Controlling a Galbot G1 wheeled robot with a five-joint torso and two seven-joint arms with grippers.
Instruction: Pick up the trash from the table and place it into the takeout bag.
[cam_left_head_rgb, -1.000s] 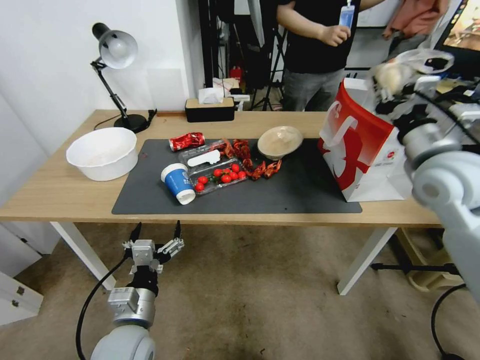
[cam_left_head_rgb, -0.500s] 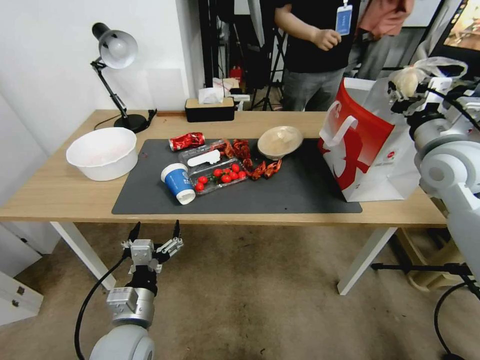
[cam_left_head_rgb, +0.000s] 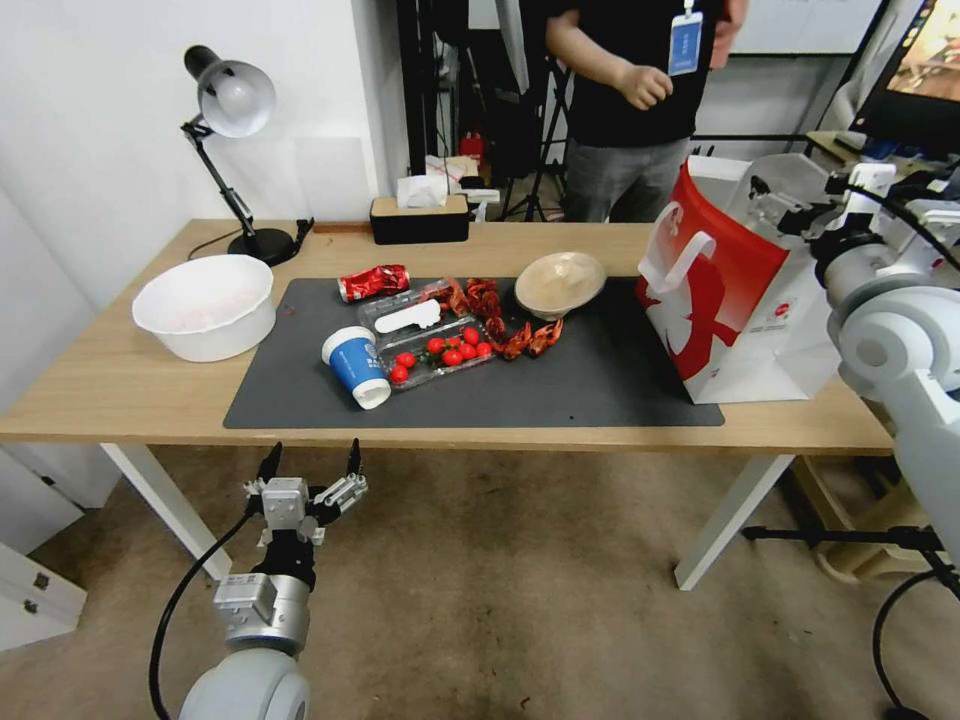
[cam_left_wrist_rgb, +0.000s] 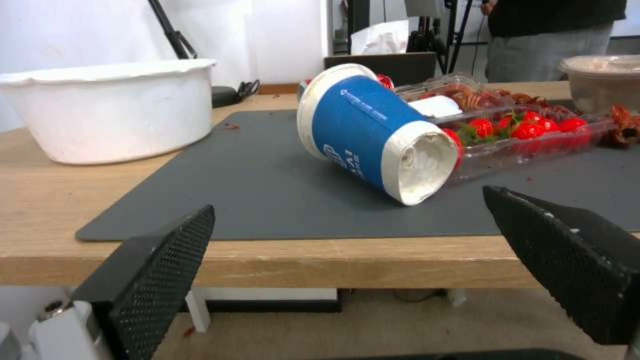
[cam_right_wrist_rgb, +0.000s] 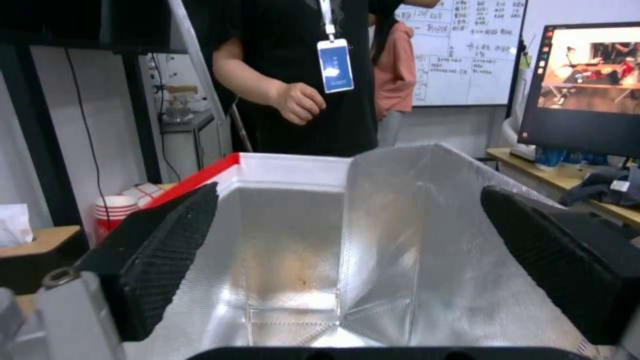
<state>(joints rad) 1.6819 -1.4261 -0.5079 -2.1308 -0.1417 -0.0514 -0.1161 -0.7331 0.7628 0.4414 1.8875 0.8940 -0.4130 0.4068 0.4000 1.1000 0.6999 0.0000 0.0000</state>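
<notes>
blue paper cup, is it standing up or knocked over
Knocked over. The blue paper cup lies on its side on the dark mat, its white base turned toward the table's front edge, beside the clear tomato tray.

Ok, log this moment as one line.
right tool: open, over takeout bag | left tool: open, in front of table edge | blue paper cup: on mat

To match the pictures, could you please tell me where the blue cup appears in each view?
Head view: blue cup lies on its side at the mat's near-left part.
Left wrist view: cup at centre, base toward camera.
Right wrist view: not in it.
Shared landmark: tomato tray beside it.
</notes>
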